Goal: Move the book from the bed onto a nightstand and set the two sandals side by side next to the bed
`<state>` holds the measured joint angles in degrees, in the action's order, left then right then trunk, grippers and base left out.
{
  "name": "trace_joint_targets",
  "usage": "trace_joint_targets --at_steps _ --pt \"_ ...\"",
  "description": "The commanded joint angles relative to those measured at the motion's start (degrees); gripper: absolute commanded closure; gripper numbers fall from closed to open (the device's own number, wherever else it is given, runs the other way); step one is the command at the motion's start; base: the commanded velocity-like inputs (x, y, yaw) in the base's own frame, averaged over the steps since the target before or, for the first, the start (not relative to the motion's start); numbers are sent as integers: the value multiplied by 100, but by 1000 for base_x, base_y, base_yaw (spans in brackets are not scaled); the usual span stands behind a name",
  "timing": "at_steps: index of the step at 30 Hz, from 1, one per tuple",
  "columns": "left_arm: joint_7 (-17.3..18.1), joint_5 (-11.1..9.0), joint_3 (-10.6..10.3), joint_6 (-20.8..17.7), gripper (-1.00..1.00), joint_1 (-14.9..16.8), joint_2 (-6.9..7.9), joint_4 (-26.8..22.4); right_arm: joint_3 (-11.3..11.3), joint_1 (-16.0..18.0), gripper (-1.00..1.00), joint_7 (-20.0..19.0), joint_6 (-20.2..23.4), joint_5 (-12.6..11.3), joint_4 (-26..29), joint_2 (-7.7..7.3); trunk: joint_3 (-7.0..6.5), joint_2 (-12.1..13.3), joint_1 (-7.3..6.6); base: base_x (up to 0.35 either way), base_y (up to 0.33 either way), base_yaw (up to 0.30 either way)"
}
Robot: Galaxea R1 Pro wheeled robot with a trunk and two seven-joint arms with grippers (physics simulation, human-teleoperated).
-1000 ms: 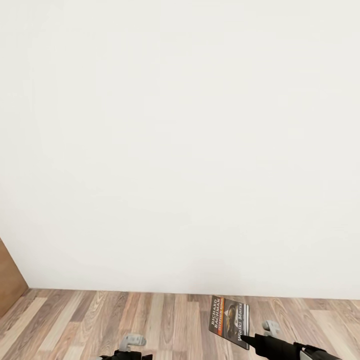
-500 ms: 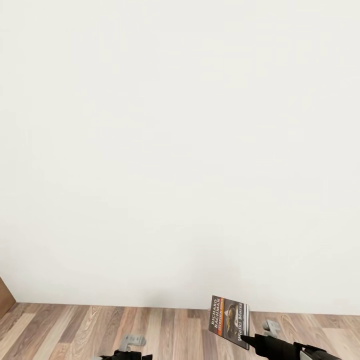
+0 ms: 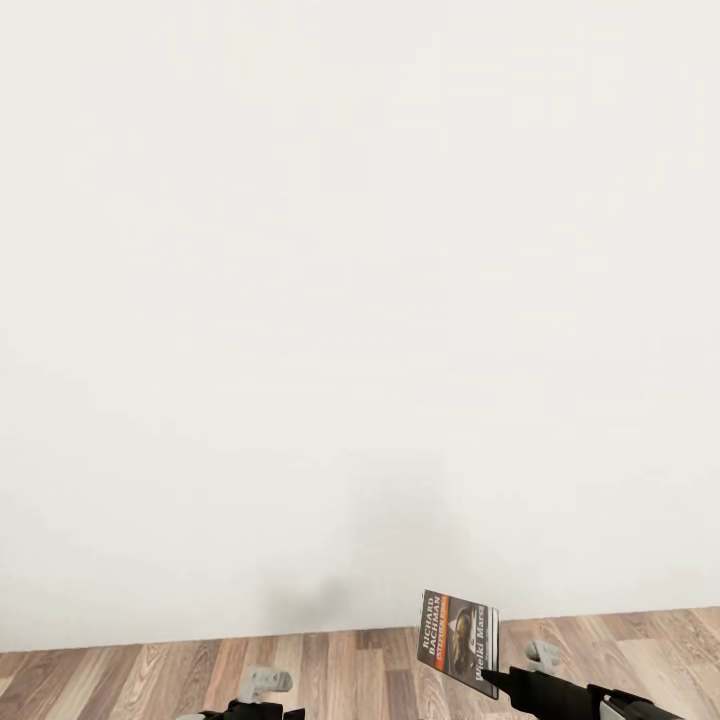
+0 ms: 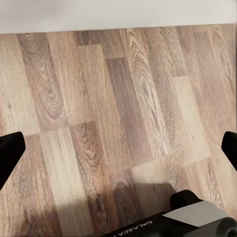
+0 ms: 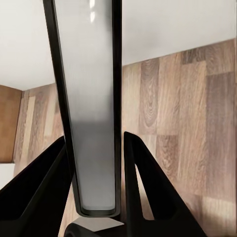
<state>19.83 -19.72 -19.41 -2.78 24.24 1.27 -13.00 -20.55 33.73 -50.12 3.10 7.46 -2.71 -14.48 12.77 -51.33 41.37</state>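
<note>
The robot faces a plain white wall (image 3: 360, 300) in the bedroom, with a narrow band of brown wood-plank floor (image 3: 340, 670) running along the lower edge of the head view. Its right arm (image 3: 590, 698) reaches in low from the lower right corner, stretched roughly level and pointing toward the wall, and the right gripper (image 3: 487, 680) is clamped on the lower corner of the book (image 3: 458, 628), which stands nearly upright above the floor with its cover turned toward the head camera; white "RICHARD BACHMAN" lettering, an orange stripe and a yellowish picture can be read on it. In the right wrist view the book (image 5: 91, 108) appears edge-on, a thin pale slab with dark borders, pinched between the two black fingers (image 5: 42, 187) that close against it on either side, with wood floor and white wall beyond. The left arm (image 3: 250, 708) barely rises into the lower edge of the head view, held low. In the left wrist view the left gripper (image 4: 118, 150) holds nothing, its two dark fingertips (image 4: 10, 155) spread wide at opposite edges over bare planks, pointing down at the floor near the foot of the wall.
</note>
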Motion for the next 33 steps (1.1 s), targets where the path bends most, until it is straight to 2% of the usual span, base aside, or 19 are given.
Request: trace_joint_targets --at_steps 1,11,22,33 --pt "12 -58 -28 -29 -100 2 5 -9 -57 9 100 -12 33 37 -10 -3 8 -6 1 1 0 -256" --pt "12 -58 -28 -32 -100 2 5 -8 -55 10 100 -16 33 37 -10 -3 8 -6 1 17 0 -256" --pt "12 -58 -28 -30 -100 2 5 -7 -57 10 100 -16 33 37 -10 -3 8 -6 1 257 0 -254" --pt "12 -58 -28 -29 -100 2 5 -6 -55 10 100 -16 33 37 -10 -3 8 -6 1 18 0 -261"
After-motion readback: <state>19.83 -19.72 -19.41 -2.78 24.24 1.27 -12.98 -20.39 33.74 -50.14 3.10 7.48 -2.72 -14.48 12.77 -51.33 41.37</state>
